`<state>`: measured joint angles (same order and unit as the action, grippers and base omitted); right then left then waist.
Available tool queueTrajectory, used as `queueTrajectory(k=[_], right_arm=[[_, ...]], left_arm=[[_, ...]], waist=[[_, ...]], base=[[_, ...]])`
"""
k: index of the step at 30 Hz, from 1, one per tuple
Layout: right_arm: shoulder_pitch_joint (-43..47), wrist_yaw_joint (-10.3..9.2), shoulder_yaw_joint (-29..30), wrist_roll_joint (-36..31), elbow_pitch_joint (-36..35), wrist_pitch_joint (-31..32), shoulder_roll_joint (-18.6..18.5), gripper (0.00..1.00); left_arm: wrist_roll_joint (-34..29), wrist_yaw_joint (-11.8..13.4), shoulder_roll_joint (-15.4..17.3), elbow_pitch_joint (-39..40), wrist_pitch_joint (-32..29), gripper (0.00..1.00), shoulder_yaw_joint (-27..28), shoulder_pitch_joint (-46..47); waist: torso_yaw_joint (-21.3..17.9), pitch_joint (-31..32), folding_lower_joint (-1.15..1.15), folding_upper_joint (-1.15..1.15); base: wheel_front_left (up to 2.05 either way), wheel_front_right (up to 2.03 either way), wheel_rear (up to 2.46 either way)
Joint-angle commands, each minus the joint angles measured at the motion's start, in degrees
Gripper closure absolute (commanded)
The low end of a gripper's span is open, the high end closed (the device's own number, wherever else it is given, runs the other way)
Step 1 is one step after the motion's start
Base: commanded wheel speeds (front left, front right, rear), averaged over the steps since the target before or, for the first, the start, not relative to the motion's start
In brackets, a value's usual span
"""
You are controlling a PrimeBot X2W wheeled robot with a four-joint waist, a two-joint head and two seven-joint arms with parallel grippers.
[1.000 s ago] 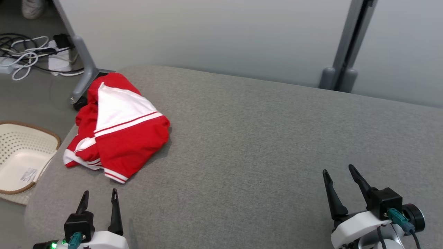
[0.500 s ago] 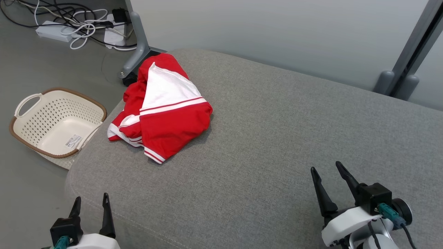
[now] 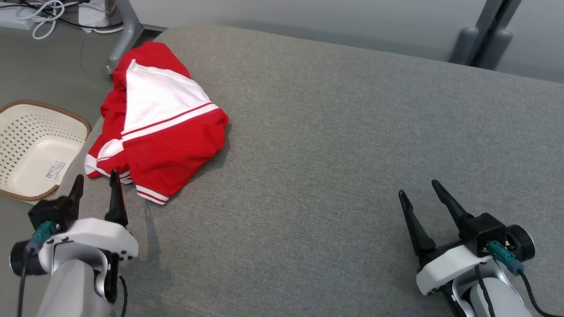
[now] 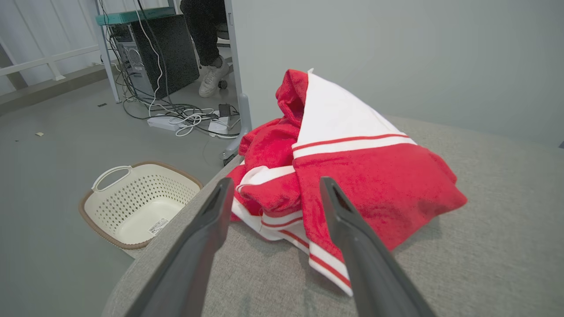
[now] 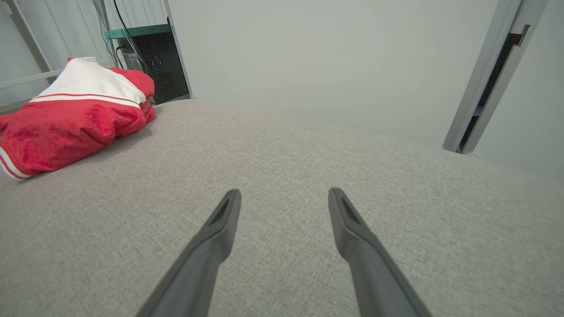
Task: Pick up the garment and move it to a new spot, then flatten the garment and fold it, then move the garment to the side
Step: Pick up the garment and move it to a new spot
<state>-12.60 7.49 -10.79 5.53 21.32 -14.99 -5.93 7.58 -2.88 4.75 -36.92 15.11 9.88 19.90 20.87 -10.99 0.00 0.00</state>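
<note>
The garment (image 3: pixel 158 123) is red with a white panel and white stripes, lying bunched at the far left of the grey padded surface (image 3: pixel 335 132). My left gripper (image 3: pixel 96 181) stands open just in front of its near hem, with nothing between the fingers. In the left wrist view the garment (image 4: pixel 352 167) lies right ahead of the two spread fingertips. My right gripper (image 3: pixel 417 190) is open and empty over bare fabric at the lower right. From the right wrist the garment (image 5: pixel 75 114) sits far off to the left.
A cream perforated basket with a brown rim (image 3: pixel 31 145) stands on the floor left of the surface. Cables and a power strip (image 3: pixel 48 11) lie on the floor behind it, by a grey metal leg (image 3: pixel 121 37). A person's shoe (image 4: pixel 211 79) shows beside a computer tower (image 4: pixel 154 57).
The head camera has shifted, so the whole scene sits differently. My left arm has come forward, its fingertips now close to the garment's near hem. The right gripper has moved a little and sits lower.
</note>
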Motion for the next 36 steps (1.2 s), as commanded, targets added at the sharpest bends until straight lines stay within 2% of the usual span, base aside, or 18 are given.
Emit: queueTrajectory(k=[1,8,13,21,22,23,30,36], right_arm=[[-1.0,0.00,-0.4,0.0,-0.4,-0.3,-0.9,0.00],[-2.4,0.00,-2.9,1.7,-0.9,-0.3,-1.9,0.00],[-3.9,0.00,-4.0,2.2,-0.7,-0.3,-2.6,0.00],[-4.4,0.00,-3.4,2.7,0.0,-0.3,-2.4,0.00],[-4.4,0.00,-3.4,2.9,0.2,-0.3,-2.3,0.00],[-4.3,0.00,-3.4,3.0,0.4,-0.3,-2.2,0.00],[-3.9,0.00,-3.2,4.0,0.9,-0.3,-0.3,0.00],[-2.7,0.00,-2.3,4.9,0.7,-0.3,1.2,0.00]], left_arm=[[0.3,-1.0,1.2,-1.8,0.1,0.00,0.2,3.7],[0.1,-3.1,5.3,-11.1,0.1,0.00,-0.4,13.0],[0.8,-2.2,7.6,-20.2,0.1,0.00,0.7,17.8],[1.3,-1.5,7.9,-27.7,0.1,0.00,0.5,21.3],[1.5,-1.6,7.9,-28.3,0.1,0.63,0.4,21.7],[1.5,-1.6,7.9,-28.9,0.1,1.00,0.3,22.0],[1.8,-2.7,8.6,-29.6,0.1,1.00,-0.4,23.6],[0.0,-3.5,9.5,-23.0,0.1,1.00,-2.9,25.8]], waist=[[-2.7,-2.7,0.00,0.00],[-6.8,-6.4,0.00,0.00],[-9.3,-8.7,0.00,0.00],[-10.6,-9.8,0.00,0.00],[-10.6,-9.6,0.00,0.00],[-10.7,-9.3,0.00,0.00],[-11.7,-5.8,0.00,0.00],[-14.0,-2.0,0.00,0.00]], base=[[0.00,0.00,0.00],[0.00,0.00,0.00],[0.00,0.00,0.00],[0.00,0.00,0.00],[0.00,0.00,0.00],[0.00,0.00,0.00],[0.00,0.00,0.00],[0.00,0.00,0.00]])
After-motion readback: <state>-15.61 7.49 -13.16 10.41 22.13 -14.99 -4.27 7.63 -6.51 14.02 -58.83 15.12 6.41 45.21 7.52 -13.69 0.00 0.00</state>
